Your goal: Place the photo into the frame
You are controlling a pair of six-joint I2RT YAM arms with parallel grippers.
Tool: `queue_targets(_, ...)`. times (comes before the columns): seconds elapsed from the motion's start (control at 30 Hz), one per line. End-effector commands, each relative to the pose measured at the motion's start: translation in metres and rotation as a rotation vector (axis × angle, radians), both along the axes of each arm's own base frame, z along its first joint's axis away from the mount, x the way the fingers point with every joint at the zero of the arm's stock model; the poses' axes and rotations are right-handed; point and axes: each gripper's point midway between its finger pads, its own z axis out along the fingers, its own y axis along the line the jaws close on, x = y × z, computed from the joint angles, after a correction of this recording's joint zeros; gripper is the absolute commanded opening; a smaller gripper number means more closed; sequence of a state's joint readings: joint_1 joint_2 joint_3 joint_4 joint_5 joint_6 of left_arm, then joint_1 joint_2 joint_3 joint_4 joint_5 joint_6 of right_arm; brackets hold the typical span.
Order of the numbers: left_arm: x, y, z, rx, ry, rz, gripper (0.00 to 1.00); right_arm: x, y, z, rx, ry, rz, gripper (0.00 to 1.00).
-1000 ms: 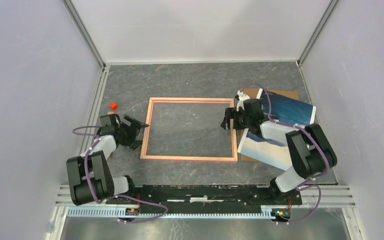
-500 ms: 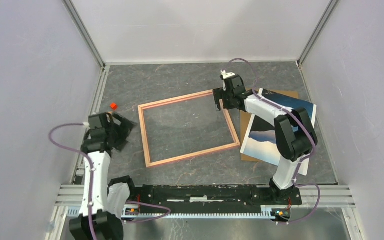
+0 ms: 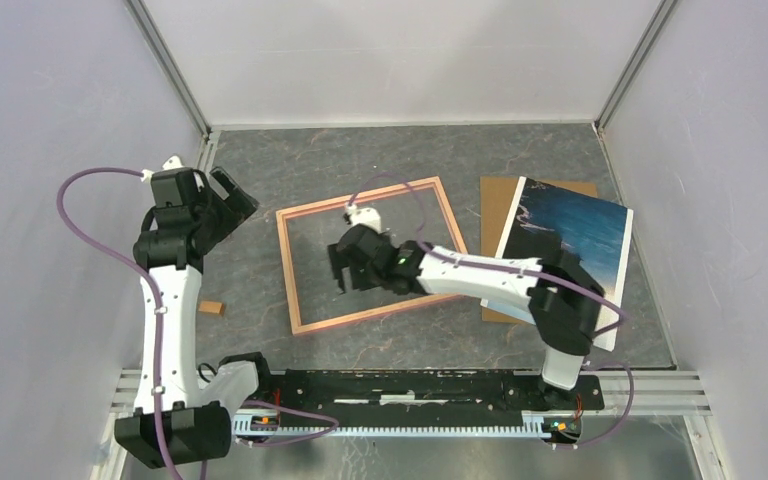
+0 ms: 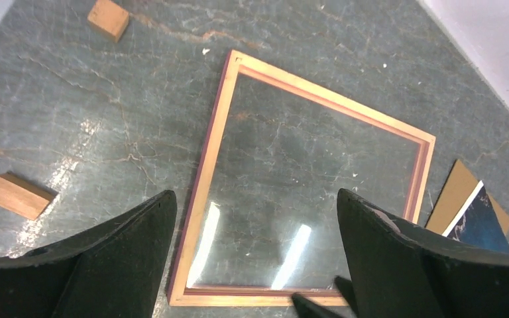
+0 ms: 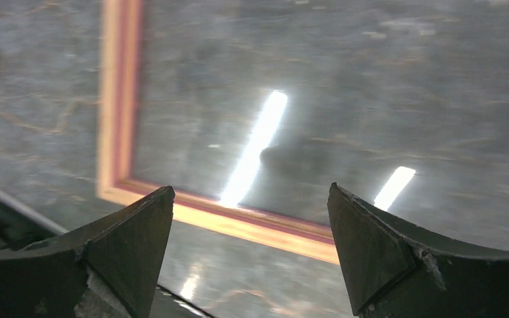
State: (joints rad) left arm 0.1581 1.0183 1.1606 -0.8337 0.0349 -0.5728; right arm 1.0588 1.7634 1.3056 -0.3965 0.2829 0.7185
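Blocks of pale wood (image 4: 17, 195) (two, small) lie left of the skewed salmon-pink thin-railed frame (image 3: 288, 270), mid-table. The glossy blue landscape photo (image 3: 570, 240) rests right, on a brown backing board (image 3: 495, 205). Empty, the left gripper (image 3: 234, 200) and right gripper (image 3: 339, 269) gape wide.

Standing here, I count one frame (image 3: 287, 270) on the worktop (image 3: 390, 160). There is one photo (image 3: 570, 240) to its right, and one brown backing board (image 3: 495, 205) under that photo. Small wooden blocks (image 4: 108, 18) come to two, the second block (image 4: 16, 195) also lying outside the frame. From overhead only one shows, near and left of the frame. Two arms, each ending in one tool, a left end effector (image 3: 232, 207) and a right end effector (image 3: 338, 272). Each has two fingers, four altogether.
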Motion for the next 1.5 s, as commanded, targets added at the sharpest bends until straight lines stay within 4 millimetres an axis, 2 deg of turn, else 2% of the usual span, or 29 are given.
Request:
queue_targets(0.0, -0.015, 0.008, 0.045, 0.126, -0.110, -0.023, 0.96, -0.017, 0.076, 0.017, 0.187, -0.004, -0.060, 0.90)
queue_targets(0.1, -0.028, 0.009, 0.057, 0.158, -0.148, -0.011, 0.96, -0.028, 0.109, 0.016, 0.205, -0.051, -0.050, 0.83)
queue_targets(0.23, -0.043, -0.003, 0.074, 0.221, -0.182, -0.064, 0.96, -0.030, 0.144, 0.011, 0.179, -0.124, -0.045, 0.72)
queue_targets(0.33, -0.055, -0.007, 0.084, 0.275, -0.194, -0.088, 0.96, -0.028, 0.160, -0.002, 0.161, -0.163, -0.037, 0.68)
queue_targets(0.5, -0.072, -0.018, 0.110, 0.263, -0.275, -0.134, 0.96, -0.022, 0.178, -0.010, 0.118, -0.233, -0.049, 0.56)
queue_targets(0.63, -0.077, -0.021, 0.115, 0.266, -0.290, -0.153, 0.96, -0.022, 0.185, -0.024, 0.087, -0.248, -0.048, 0.52)
queue_targets(0.83, -0.079, -0.027, 0.116, 0.252, -0.301, -0.177, 0.96, -0.021, 0.183, -0.040, 0.053, -0.258, -0.055, 0.49)
queue_targets(1.03, -0.080, -0.037, 0.125, 0.207, -0.335, -0.207, 0.96, -0.024, 0.185, -0.054, 0.042, -0.247, -0.047, 0.37)
queue_targets(1.47, -0.076, -0.043, 0.121, 0.180, -0.335, -0.230, 0.97, -0.029, 0.192, -0.075, 0.007, -0.247, -0.029, 0.38)
